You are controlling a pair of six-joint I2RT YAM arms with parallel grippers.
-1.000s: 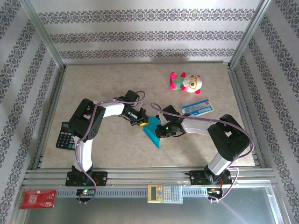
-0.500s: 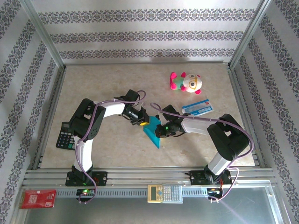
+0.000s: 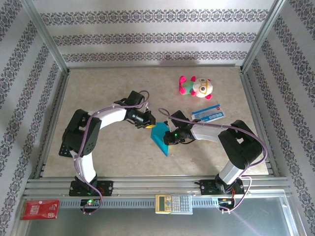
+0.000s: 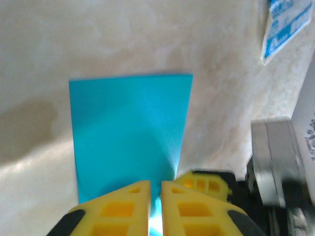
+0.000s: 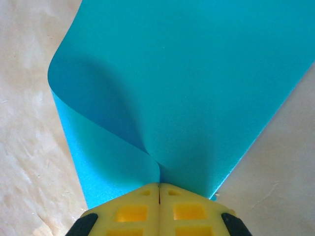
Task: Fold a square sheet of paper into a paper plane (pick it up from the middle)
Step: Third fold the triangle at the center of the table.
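The teal square sheet of paper [image 3: 160, 140] lies folded over on itself near the table's middle, with a point toward the near edge. My right gripper [image 3: 169, 138] is shut on its right side. In the right wrist view the sheet [image 5: 197, 73] curls out of the closed seam of the right gripper [image 5: 158, 186]. My left gripper [image 3: 149, 124] is at the sheet's far-left corner. In the left wrist view the left gripper [image 4: 155, 187] is shut to a thin slit over the near edge of the flat sheet [image 4: 128, 128]. One yellow right finger [image 4: 204, 184] shows beside it.
A pink-and-white plush toy [image 3: 196, 87] lies at the back right, and a white-and-blue printed card [image 3: 207, 113] [image 4: 283, 24] lies just in front of it. A black calculator [image 3: 65, 147] sits behind the left arm. Another calculator [image 3: 173, 203] and a red pack [image 3: 40, 209] rest on the front rail.
The left arm's elbow has swung out to the left, and its gripper has drawn slightly back toward the sheet's far corner. The right gripper and the paper have stayed in place.
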